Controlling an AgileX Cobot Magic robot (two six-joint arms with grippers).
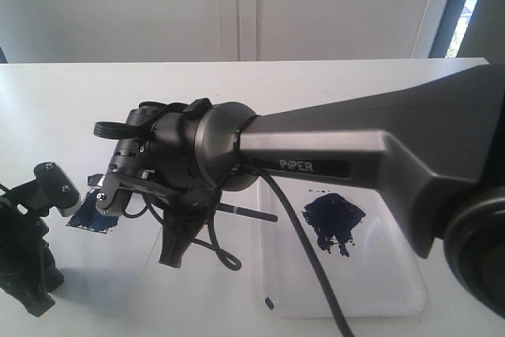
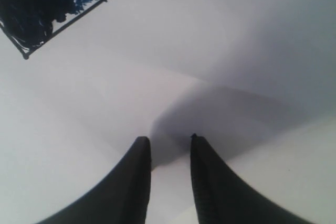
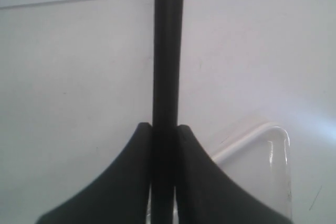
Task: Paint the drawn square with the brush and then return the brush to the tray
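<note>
The drawn square (image 1: 93, 216) lies at the left on white paper, its inside smeared dark blue; the left wrist view shows one corner of the square (image 2: 50, 9). My right gripper (image 1: 172, 255) hangs between the square and the tray (image 1: 379, 282). In the right wrist view this gripper (image 3: 164, 127) is shut on the brush (image 3: 168, 51) by its black handle. The handle of the brush (image 1: 251, 213) sticks out toward the tray, and its bristles are hidden. The tray's rim (image 3: 247, 141) shows beside the fingers. My left gripper (image 2: 168, 139) is open over bare paper, holding nothing.
A dark blue paint blot (image 1: 334, 222) sits in the tray. The right arm's large grey body (image 1: 379, 147) and its cable (image 1: 304, 250) cross the middle of the exterior view. The left arm (image 1: 28, 254) stands at the near left edge. The table's far edge (image 1: 237, 62) meets a white wall.
</note>
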